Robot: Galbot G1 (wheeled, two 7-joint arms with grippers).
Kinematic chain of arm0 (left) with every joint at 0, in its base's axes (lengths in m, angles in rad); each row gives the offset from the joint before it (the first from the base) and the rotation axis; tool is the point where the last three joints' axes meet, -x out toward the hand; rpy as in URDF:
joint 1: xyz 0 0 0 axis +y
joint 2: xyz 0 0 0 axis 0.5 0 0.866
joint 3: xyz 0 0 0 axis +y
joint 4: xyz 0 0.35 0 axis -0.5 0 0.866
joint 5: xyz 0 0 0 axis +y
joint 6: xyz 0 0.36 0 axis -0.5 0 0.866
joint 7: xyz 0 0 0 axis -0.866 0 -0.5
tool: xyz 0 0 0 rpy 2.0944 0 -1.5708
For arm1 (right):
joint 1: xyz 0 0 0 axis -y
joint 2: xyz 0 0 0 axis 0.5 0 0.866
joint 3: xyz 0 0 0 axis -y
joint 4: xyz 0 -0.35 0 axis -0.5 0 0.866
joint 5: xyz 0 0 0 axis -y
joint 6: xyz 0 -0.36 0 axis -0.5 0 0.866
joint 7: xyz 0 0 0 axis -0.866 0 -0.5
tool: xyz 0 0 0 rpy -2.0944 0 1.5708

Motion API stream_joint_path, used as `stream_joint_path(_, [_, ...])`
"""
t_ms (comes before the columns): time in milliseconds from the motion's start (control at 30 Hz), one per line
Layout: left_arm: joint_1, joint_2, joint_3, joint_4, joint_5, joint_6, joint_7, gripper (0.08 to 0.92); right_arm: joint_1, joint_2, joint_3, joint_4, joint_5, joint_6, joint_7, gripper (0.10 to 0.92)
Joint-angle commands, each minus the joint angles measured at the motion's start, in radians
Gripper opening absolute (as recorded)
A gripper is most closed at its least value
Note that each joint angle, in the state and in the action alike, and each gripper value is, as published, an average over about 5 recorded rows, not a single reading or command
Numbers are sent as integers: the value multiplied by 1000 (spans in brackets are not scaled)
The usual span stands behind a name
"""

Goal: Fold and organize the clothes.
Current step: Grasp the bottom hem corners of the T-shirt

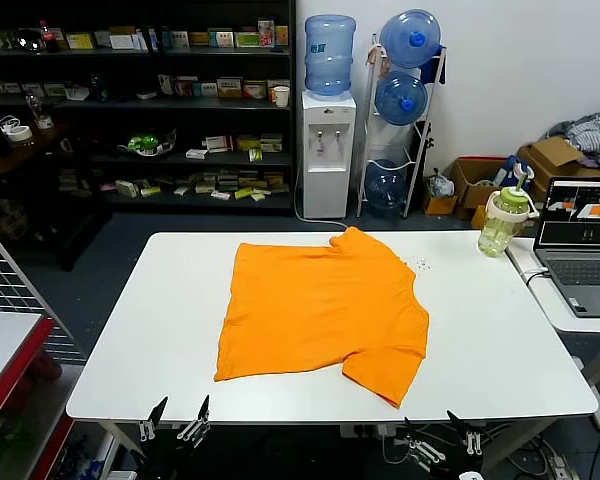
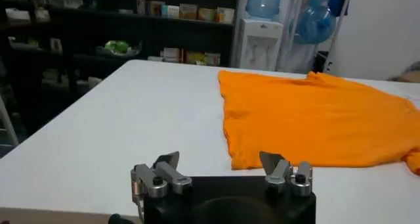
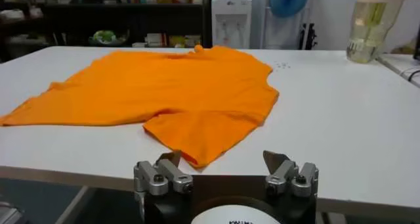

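Observation:
The orange T-shirt [image 1: 322, 310] lies spread flat on the white table [image 1: 130, 340], plain side up, no lettering showing. One sleeve points to the near right corner, and a fold of cloth bunches at the far edge. It also shows in the left wrist view [image 2: 315, 117] and the right wrist view [image 3: 164, 87]. My left gripper [image 1: 178, 418] is open and empty above the table's near edge, left of the shirt [image 2: 222, 161]. My right gripper [image 1: 432, 428] is open and empty above the near edge, close to the sleeve [image 3: 223, 159].
A green-lidded water bottle [image 1: 504, 218] stands at the table's far right corner. A laptop [image 1: 580, 240] sits on a side table to the right. A water dispenser [image 1: 327, 150], spare jugs and dark shelves stand behind. A wire rack is at the left.

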Motion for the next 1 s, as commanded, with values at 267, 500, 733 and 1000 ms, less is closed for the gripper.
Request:
stream_joint_path(267, [-214, 6, 79, 124, -68, 62, 6, 823, 205, -2, -72, -94, 33, -73, 85, 823])
stream_joint_path(500, [-336, 4, 134, 209, -75, 110, 0, 823, 307, 14, -130, -200, 47, -124, 121, 823])
stream_joint_path(733, [-364, 4, 147, 242, -72, 127, 2, 823, 340, 24, -151, -247, 35, -139, 139, 823])
stream_joint_path(1000, [-363, 3, 169, 245, -71, 150, -17, 823, 356, 26, -160, -268, 35, -152, 155, 811])
